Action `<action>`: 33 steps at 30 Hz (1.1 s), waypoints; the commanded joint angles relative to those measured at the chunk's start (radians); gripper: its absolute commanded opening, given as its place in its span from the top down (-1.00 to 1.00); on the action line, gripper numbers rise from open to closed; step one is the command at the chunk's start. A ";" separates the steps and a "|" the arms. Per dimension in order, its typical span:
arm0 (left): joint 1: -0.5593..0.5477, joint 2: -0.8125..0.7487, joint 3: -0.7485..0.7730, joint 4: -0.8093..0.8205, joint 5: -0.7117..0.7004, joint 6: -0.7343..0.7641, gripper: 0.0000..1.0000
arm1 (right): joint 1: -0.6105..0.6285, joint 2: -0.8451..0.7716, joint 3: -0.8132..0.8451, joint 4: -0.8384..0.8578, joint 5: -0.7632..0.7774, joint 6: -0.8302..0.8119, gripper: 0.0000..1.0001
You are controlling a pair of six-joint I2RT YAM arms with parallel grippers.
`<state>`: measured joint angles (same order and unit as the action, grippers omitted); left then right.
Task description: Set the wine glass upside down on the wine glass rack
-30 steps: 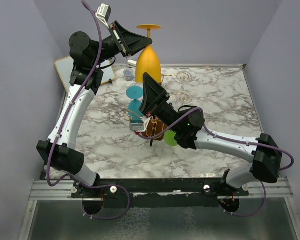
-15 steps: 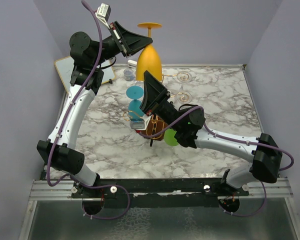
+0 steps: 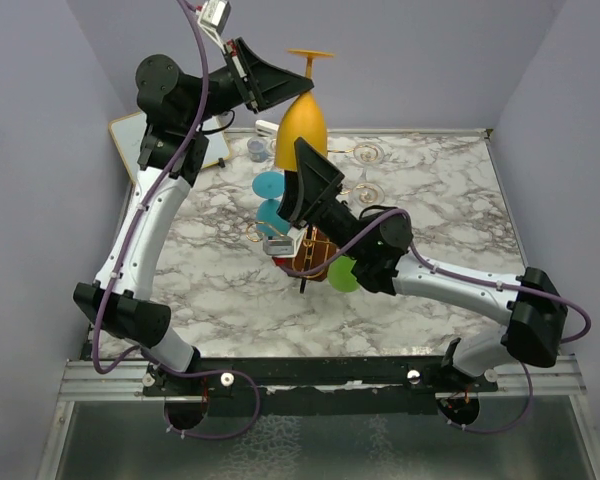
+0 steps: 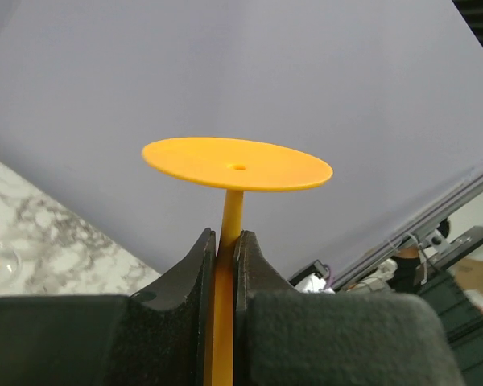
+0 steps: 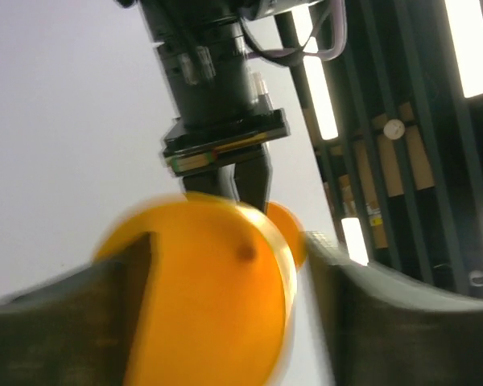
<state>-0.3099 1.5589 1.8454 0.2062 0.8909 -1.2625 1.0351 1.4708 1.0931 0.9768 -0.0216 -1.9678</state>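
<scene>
The orange wine glass [image 3: 301,128] hangs upside down high over the back of the table, its foot [image 4: 237,163] on top. My left gripper [image 3: 288,88] is shut on its thin stem [image 4: 231,211]. My right gripper [image 3: 315,178] sits just below the bowl with its fingers wide apart. In the right wrist view the blurred orange rim [image 5: 201,297] fills the gap between the fingers [image 5: 370,305]. The wine glass rack [image 3: 312,258], gold wire on a brown base, stands mid-table, mostly hidden under my right arm.
A blue glass [image 3: 270,187] and a green glass [image 3: 342,274] hang on the rack. Two clear glasses [image 3: 366,154] hang upside down on its gold wire arms. A white board [image 3: 130,140] and a small cup [image 3: 256,149] lie at the back left.
My right gripper has gone from shut to wide open under the bowl. The left gripper has drawn tight on the stem and shifted the glass slightly right.
</scene>
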 commanded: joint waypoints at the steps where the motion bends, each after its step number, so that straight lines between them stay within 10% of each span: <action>1: -0.019 -0.010 0.225 -0.048 0.087 0.119 1.00 | -0.023 -0.038 -0.023 -0.097 0.018 0.061 -1.00; 15: 0.023 0.046 0.526 -0.445 -0.193 0.786 1.00 | -0.023 -0.201 -0.108 -0.261 -0.031 0.162 -0.99; 23: 0.066 -0.128 0.251 -0.563 -0.258 1.064 1.00 | -0.023 -0.401 -0.059 -0.520 -0.066 0.641 -0.99; 33: 0.220 -0.442 -0.191 -0.575 -0.195 1.190 1.00 | -0.026 -0.408 0.116 -0.533 0.450 1.072 -0.99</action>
<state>-0.1375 1.2392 1.7588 -0.3874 0.6685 -0.1253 1.0134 1.0325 1.0805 0.5224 0.1204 -1.1717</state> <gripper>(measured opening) 0.074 0.993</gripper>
